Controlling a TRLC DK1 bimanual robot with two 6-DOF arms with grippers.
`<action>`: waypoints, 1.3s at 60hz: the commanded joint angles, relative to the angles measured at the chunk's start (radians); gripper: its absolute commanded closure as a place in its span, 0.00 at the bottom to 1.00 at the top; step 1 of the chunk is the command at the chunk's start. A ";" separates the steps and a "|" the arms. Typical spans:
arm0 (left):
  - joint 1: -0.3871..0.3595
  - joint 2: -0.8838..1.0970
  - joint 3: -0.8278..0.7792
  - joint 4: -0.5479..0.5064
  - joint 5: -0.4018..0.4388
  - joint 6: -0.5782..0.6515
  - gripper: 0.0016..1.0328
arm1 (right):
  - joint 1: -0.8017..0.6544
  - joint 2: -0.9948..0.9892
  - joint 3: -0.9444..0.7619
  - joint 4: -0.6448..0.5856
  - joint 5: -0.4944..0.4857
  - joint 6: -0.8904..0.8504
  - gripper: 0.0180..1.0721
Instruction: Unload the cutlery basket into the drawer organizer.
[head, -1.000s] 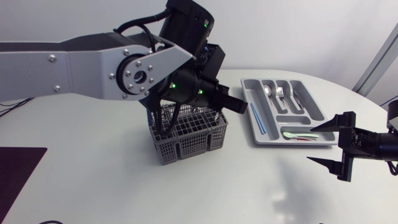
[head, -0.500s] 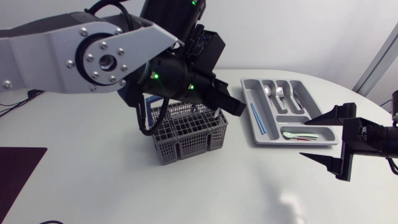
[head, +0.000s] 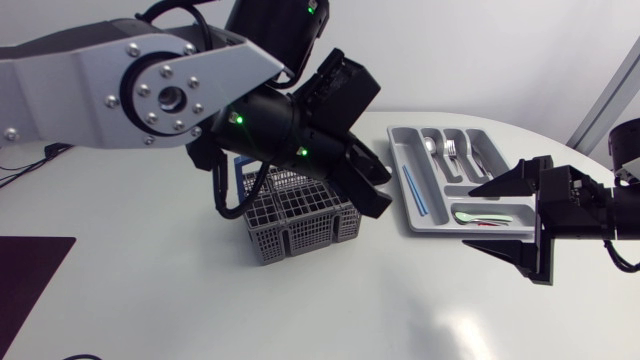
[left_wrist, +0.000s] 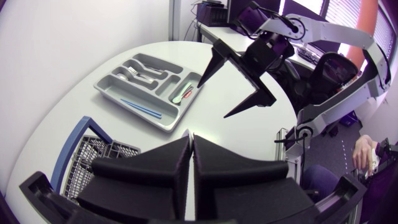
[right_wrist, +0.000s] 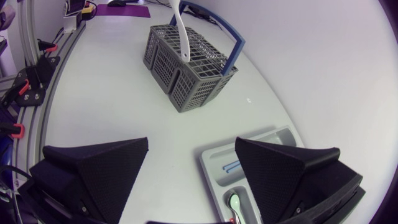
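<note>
The cutlery basket (head: 300, 228) (left_wrist: 84, 165) (right_wrist: 186, 62) is a grey plastic box of open mesh. It is divided into cells and spanned by one blue hoop handle (right_wrist: 233, 43). It stands on the white table (head: 200, 300), just under and behind the left gripper (head: 372, 195) (left_wrist: 190, 135). That gripper's two matte wedge fingers are pressed together with only a thin seam between them, and a slender white utensil is held there. In the right wrist view one slender white handle (right_wrist: 182, 34) hangs from the left gripper in front of the basket and rises out of view; the kind of utensil cannot be told.

The drawer organizer (head: 397, 160) (left_wrist: 106, 93) (right_wrist: 208, 158) is one smooth grey moulded tray with rounded corners and several compartments. It lies ahead of the left gripper's closed fingers and well apart from the basket. Three metal pieces (head: 450, 148) are laid in it, one to each lengthwise compartment. Two thin blue sticks lie in the long side compartment. One pale green spoon (head: 480, 216) (left_wrist: 180, 93) (right_wrist: 235, 202) lies in a crosswise one, and a small red piece (head: 485, 225) of unclear kind is glimpsed beside it.

The right gripper (head: 468, 216) (left_wrist: 212, 101) (right_wrist: 191, 142) is spread wide and empty. The organizer's near end is seen under and between its fingers, and the basket lies far ahead of them.
</note>
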 joint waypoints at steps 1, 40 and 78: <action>0.012 0.004 0.044 -0.024 0.056 0.069 0.97 | 0.028 -0.016 0.011 -0.020 0.003 0.021 0.05; 0.046 0.119 0.156 -0.248 0.435 0.308 0.97 | 0.217 -0.003 0.164 -0.337 -0.132 -0.051 0.25; 0.022 0.156 0.194 -0.272 0.469 0.320 0.97 | 0.331 -0.018 0.146 -0.342 -0.138 -0.031 0.58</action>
